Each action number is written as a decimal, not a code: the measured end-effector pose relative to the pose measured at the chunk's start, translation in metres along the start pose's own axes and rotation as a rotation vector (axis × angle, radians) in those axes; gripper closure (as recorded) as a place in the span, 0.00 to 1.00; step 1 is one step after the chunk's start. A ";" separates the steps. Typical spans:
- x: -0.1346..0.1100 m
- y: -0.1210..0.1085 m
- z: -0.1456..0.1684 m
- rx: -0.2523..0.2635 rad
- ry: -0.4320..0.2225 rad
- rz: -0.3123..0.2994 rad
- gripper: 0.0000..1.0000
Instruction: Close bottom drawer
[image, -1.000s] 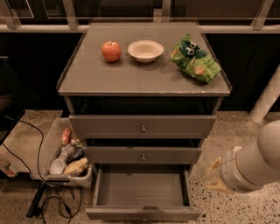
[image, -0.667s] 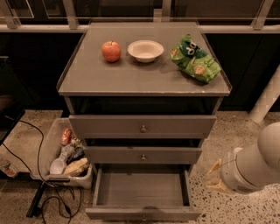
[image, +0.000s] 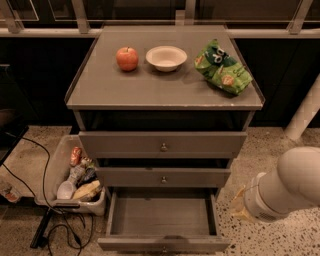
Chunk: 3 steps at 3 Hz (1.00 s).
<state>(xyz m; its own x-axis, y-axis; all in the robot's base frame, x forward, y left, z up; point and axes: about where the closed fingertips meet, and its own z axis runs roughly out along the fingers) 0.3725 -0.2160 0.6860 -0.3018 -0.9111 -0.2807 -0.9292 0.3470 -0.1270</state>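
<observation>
One bottom drawer (image: 162, 217) open over speckled floor (image: 280, 147); gripper seen lower right, state untellable.

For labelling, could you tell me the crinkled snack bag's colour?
The crinkled snack bag is green, clearest in the camera view; the gripper is in frame.

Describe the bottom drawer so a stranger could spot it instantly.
Find the grey cabinet topped by apple, bowl and green bag; the arm shows lower right, gripper in view. The bottom drawer is its lowest of three, the only one pulled out, its box empty.
</observation>
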 end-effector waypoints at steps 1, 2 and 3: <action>0.018 -0.010 0.055 -0.004 -0.001 0.075 1.00; 0.032 -0.013 0.099 0.034 -0.055 0.123 1.00; 0.040 -0.026 0.127 0.121 -0.113 0.141 1.00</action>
<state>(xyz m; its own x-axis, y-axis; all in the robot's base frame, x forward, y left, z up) 0.4117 -0.2335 0.5570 -0.3946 -0.8237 -0.4073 -0.8454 0.4991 -0.1902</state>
